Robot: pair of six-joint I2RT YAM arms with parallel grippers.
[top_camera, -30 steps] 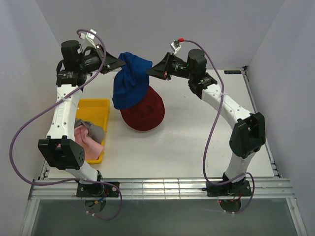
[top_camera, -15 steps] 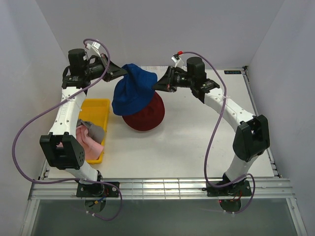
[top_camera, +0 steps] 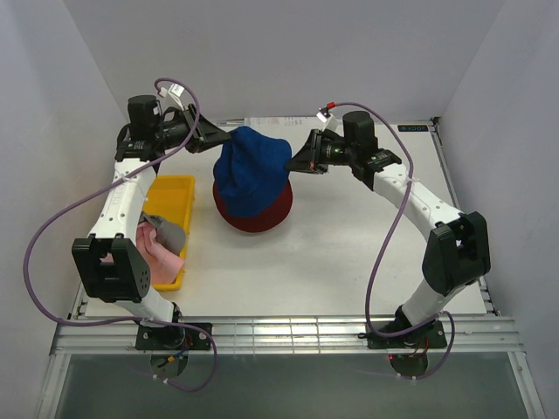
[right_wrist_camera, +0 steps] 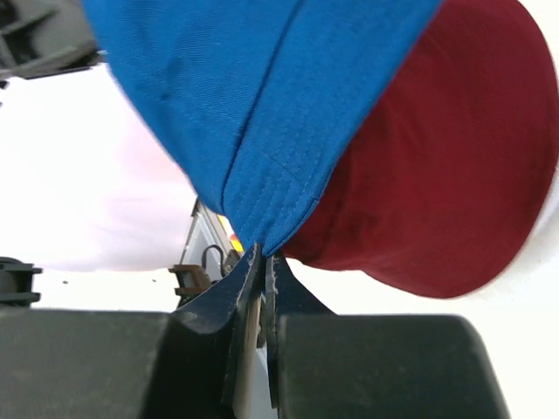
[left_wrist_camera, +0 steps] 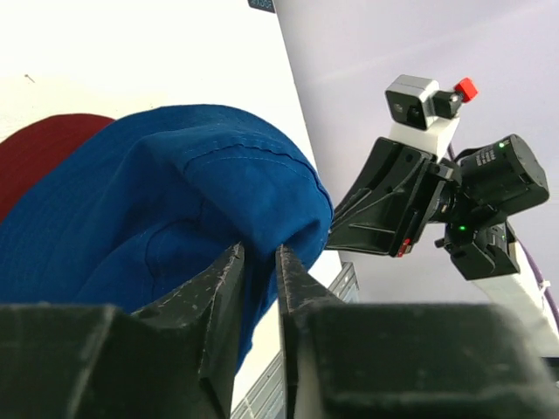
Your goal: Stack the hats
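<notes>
Risk first: my left gripper (left_wrist_camera: 259,262) has its jaws a little apart w/ a fold of brim from the blue hat (top_camera: 251,166) between them, so if the cloth snags on a finger when I back off, it could drag that hat off the red hat (top_camera: 253,214) underneath. Right gripper (right_wrist_camera: 262,262) is clamped on the opposite brim edge, so pulling away w/o letting go would tilt or peel it too. Blue hat sits draped over the red one, btw both grippers, brim at the fingertips on each side.
</notes>
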